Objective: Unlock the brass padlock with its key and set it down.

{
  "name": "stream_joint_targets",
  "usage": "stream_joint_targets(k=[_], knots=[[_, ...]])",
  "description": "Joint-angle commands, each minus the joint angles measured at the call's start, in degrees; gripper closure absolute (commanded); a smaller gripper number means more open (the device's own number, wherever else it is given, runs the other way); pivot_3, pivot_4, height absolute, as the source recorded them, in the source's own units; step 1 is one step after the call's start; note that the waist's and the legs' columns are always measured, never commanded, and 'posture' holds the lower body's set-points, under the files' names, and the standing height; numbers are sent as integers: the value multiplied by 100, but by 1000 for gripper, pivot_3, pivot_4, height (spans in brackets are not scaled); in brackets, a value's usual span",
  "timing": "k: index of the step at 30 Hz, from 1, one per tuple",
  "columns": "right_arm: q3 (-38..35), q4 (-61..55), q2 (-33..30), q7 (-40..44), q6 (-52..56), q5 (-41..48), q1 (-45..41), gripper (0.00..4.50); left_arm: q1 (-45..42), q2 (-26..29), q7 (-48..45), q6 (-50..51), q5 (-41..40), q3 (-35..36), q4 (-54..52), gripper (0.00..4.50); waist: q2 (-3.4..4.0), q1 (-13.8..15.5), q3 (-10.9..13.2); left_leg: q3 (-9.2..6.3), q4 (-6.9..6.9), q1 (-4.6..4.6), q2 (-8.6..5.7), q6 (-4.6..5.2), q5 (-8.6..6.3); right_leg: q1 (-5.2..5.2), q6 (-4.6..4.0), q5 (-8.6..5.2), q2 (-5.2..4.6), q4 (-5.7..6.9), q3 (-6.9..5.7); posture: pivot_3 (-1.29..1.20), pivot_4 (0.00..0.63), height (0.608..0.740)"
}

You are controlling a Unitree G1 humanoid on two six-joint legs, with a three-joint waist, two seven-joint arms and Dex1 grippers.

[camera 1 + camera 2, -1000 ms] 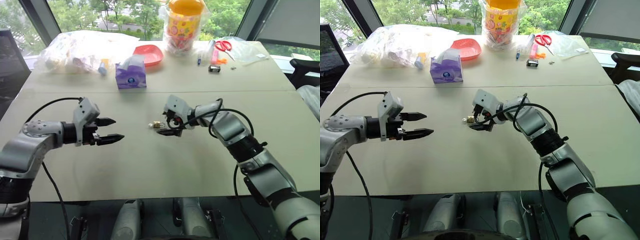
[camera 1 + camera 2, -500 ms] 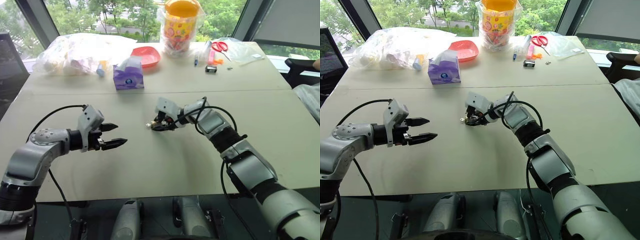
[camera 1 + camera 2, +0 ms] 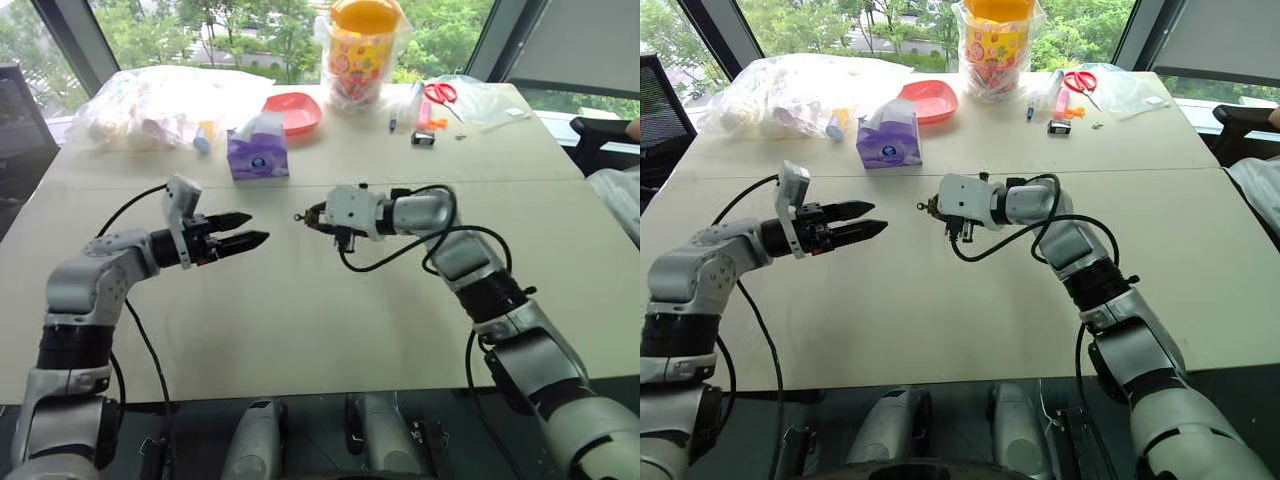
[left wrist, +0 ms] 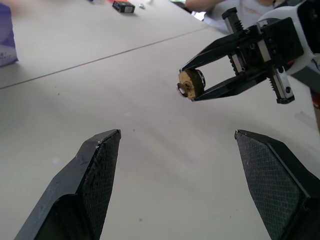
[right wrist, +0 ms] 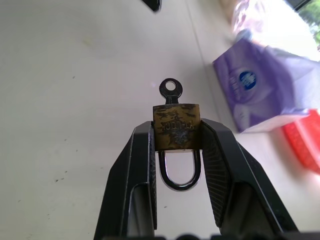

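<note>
The brass padlock (image 5: 176, 128) hangs above the table, pinched by its body between the fingers of my right gripper (image 3: 316, 215), which is shut on it. Its silvery shackle points back toward the wrist. The key (image 5: 170, 91) sticks out of the padlock's far end, its round-holed head pointing away from the gripper. In the left wrist view the padlock (image 4: 189, 84) shows end-on between the right gripper's black fingers (image 4: 220, 90). My left gripper (image 3: 257, 227) stands open and level a short way to the left of the padlock, pointing at it, with nothing between its fingers.
A purple tissue box (image 3: 258, 152), a red dish (image 3: 297, 108) and clear plastic bags (image 3: 160, 100) lie at the back left. A bagged yellow jar (image 3: 368, 50), scissors (image 3: 437, 92) and a small black object (image 3: 425, 138) are at the back right. A seam (image 3: 520, 182) crosses the table.
My right gripper closed on the padlock, lifted it off the table and rolled. My left gripper rose and moved in toward the padlock, staying open.
</note>
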Motion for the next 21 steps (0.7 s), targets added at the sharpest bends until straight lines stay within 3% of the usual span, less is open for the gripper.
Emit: stream_joint_targets(k=[1,3,8,20,21], knots=[[-167,-567,90,-258,120,-77,29,3799,-615,-287,-243,-292,135,-117,690,947,0,6,0,1,1,-1,0,-1,1,0,0,0,0,-2,1,0,150,740],[-160,-711,124,-312,220,-109,60,3799,-870,-422,-417,-333,128,-117,1024,1552,-1,3,-1,1,5,-1,-1,-1,1,4,0,0,0,-2,1,0,150,740],[-146,-968,125,-397,391,-205,129,3799,-1287,-558,-847,-470,324,-324,1508,3568,-2,-14,-1,2,3,-2,-2,-1,1,2,0,0,-2,-4,2,0,150,740],[-134,-1184,139,-446,571,-263,219,3799,-1427,-658,-1107,-578,547,-373,1746,3568,-2,-6,-1,0,2,-2,-1,-1,1,2,0,0,-1,-3,2,0,150,740],[-130,-1182,140,-442,568,-264,220,3799,-1419,-658,-1114,-581,551,-362,1734,4087,-2,-6,-1,0,2,-2,-1,-1,1,2,0,0,-1,-3,2,0,150,740]])
